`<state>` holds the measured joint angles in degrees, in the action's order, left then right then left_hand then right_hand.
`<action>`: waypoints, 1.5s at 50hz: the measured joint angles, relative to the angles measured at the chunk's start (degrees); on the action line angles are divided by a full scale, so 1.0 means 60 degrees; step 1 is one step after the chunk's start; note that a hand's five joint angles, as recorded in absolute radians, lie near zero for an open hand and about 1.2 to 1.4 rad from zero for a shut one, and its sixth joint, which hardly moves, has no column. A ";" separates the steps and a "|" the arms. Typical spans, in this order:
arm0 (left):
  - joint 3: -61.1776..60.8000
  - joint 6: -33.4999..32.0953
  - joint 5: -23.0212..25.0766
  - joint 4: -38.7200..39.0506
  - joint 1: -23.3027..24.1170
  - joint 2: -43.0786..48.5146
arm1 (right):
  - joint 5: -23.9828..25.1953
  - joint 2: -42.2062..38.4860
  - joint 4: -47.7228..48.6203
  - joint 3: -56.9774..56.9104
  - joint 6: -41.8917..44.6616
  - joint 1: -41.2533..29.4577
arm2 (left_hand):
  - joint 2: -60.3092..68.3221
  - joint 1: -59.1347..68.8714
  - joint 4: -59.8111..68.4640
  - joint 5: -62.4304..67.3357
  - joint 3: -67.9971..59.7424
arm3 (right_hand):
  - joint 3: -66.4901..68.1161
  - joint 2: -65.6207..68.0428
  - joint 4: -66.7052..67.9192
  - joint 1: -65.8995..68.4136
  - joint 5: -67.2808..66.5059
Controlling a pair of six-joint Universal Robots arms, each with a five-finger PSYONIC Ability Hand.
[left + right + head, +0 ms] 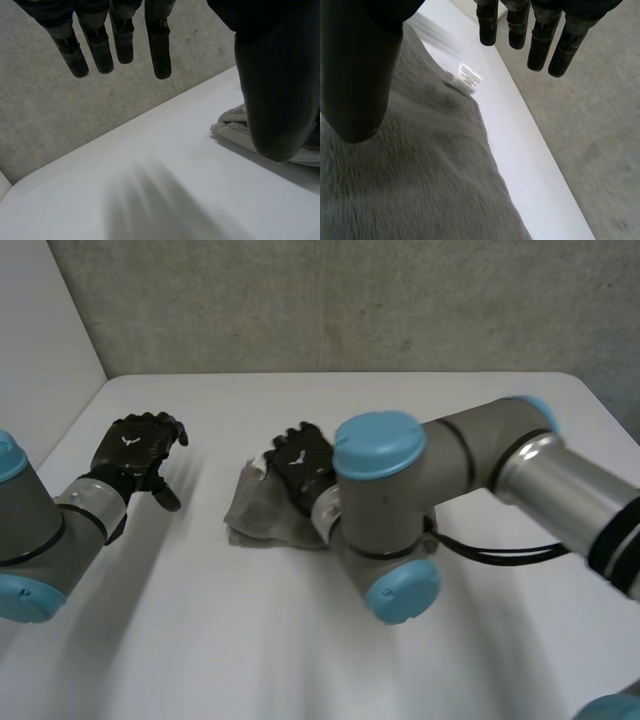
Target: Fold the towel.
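A grey towel (255, 512) lies as a small folded bundle in the middle of the white table (250, 640). My right hand (300, 465) hovers over the towel's far side, open, fingers straight and holding nothing. In the right wrist view the towel (430, 175) spreads under the palm, a white label (468, 78) sits at its edge below the fingers (540, 45), and the thumb is held apart from them. My left hand (135, 452) hangs open above the bare table, left of the towel. Beside its thumb (280, 90), an edge of the towel (232, 125) shows.
A grey wall (350, 300) stands behind the table's far edge. The right arm's wrist (385, 520) hangs over the towel's right side and hides part of it. Bare white table (150, 165) lies under the left hand.
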<state>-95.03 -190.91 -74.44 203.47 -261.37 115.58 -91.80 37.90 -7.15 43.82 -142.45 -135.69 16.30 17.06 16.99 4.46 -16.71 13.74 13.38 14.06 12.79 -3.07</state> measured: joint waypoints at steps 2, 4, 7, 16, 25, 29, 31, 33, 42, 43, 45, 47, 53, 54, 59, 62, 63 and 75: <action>-0.0007 -0.0019 0.0004 0.0000 0.0034 0.0004 | -0.0008 0.0490 0.0053 0.0660 -0.0074 0.0286 | 0.0000 0.0000 0.0000 -0.0002 0.0000 | 0.0000 0.0000 -0.0001 0.0000 0.0000; -0.0020 -0.0034 0.0008 0.0001 0.0075 0.0007 | 0.0013 0.1004 0.0169 0.1405 -0.0198 0.0590 | 0.0000 0.0000 0.0000 -0.0002 -0.0001 | 0.0000 0.0000 -0.0001 -0.0001 0.0000; -0.0051 -0.0052 0.0013 0.0000 0.0169 0.0011 | 0.0094 0.1867 0.0529 0.2756 -0.0518 0.1127 | 0.0000 0.0000 0.0000 0.0001 0.0000 | -0.0001 0.0000 -0.0001 0.0000 0.0000; -0.0087 -0.0059 0.0005 0.0000 0.0637 0.0002 | 0.1162 0.3323 0.1942 0.6076 -0.1829 0.2583 | 0.0000 0.0000 -0.0001 0.0000 0.0000 | 0.1897 0.1988 0.1778 0.2009 -0.2052; -0.0150 -0.0057 -0.0011 0.0000 0.0839 0.0007 | 0.1972 0.2963 0.2331 0.7009 -0.2363 0.3178 | -0.0001 0.0000 0.0000 -0.0001 -0.0001 | 0.4881 0.4949 0.4779 0.5025 -0.4943; -0.0202 -0.0057 -0.0009 -0.0001 0.0853 -0.0003 | 0.1968 0.2619 0.2435 0.6995 -0.2314 0.3327 | -0.0004 0.0000 -0.0005 -0.0001 -0.0001 | 0.5988 0.6033 0.5931 0.6227 -0.6115; -0.0221 -0.0057 -0.0005 0.0000 0.0861 -0.0010 | 0.1950 0.2475 0.2489 0.6976 -0.2258 0.3433 | -0.0005 0.0000 -0.0005 -0.0001 0.0000 | 0.7081 0.7138 0.7271 0.7646 -0.7499; -0.0244 -0.0057 0.0003 0.0000 0.0876 -0.0024 | 0.1921 0.2350 0.2542 0.6956 -0.2162 0.3605 | -0.0005 0.0000 -0.0006 -0.0001 0.0000 | 0.8382 0.8283 0.8850 0.8559 -0.9114; -0.0299 -0.0011 -0.0005 -0.0001 0.1003 -0.0390 | 0.1939 0.2927 0.2537 0.7397 -0.1485 0.4477 | -0.0017 0.0000 -0.0042 -0.0020 0.0000 | 1.0305 0.9539 1.0396 1.0234 -1.0494; -0.0300 0.0001 -0.0009 0.0000 0.1013 -0.0463 | 0.1966 0.3136 0.2530 0.7471 -0.1368 0.4583 | -0.0021 0.0000 -0.0042 -0.0021 0.0000 | 1.0305 0.9567 1.0396 1.0372 -1.0494; -0.0306 0.0022 -0.0016 0.0000 0.1029 -0.0597 | 0.2008 0.3497 0.2499 0.7561 -0.1137 0.4742 | -0.0023 0.0000 -0.0042 -0.0025 0.0000 | 1.0305 0.9566 1.0396 1.0381 -1.0494; -0.0312 0.0037 -0.0020 0.0000 0.1036 -0.0704 | 0.2042 0.3754 0.2461 0.7580 -0.0933 0.4841 | -0.0024 0.0000 -0.0042 -0.0026 0.0000 | 1.0305 0.9567 1.0396 1.0378 -1.0494; -0.0337 0.0062 -0.0023 0.0000 0.1040 -0.1076 | 0.2214 0.4344 0.2112 0.7106 -0.0074 0.4886 | -0.0026 0.0000 -0.0042 -0.0028 0.0000 | 1.0306 0.9566 1.0397 1.0417 -1.0494; -0.0335 0.0062 -0.0022 0.0000 0.1040 -0.1116 | 0.2233 0.4366 0.2050 0.7012 -0.0007 0.4863 | -0.0027 0.0000 -0.0042 -0.0027 0.0000 | 1.0306 0.9566 1.0397 1.0420 -1.0494; -0.0279 0.0068 -0.0019 -0.0001 0.1035 -0.1393 | 0.2354 0.4247 0.1325 0.5791 0.0358 0.4150 | -0.0036 0.0000 -0.0042 -0.0027 0.0000 | 1.0307 0.9566 1.0397 1.0421 -1.0494; -0.0233 0.0072 -0.0021 -0.0001 0.1029 -0.1509 | 0.2345 0.4002 0.1041 0.5094 0.0410 0.3420 | -0.0040 0.0000 -0.0042 -0.0027 0.0000 | 1.0307 0.9566 1.0397 1.0421 -1.0494; -0.0226 0.0072 -0.0020 0.0000 0.1029 -0.1530 | 0.2341 0.3959 0.1008 0.4988 0.0414 0.3290 | -0.0042 0.0000 -0.0043 -0.0028 0.0000 | 1.0307 0.9566 1.0397 1.0421 -1.0494; -0.0126 0.0199 -0.0059 0.0211 0.1054 -0.1681 | 0.2343 0.2379 0.0964 0.3573 0.0436 0.0316 | -0.0043 0.0000 -0.0042 -0.0028 0.0000 | 1.0273 0.9648 1.0387 1.0385 -1.0484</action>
<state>-95.78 -189.71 -74.80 204.73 -255.05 105.49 -77.74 52.18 -1.36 65.26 -139.83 -133.80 16.04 17.06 16.74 4.29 -16.71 75.38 71.27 76.38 75.09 -65.97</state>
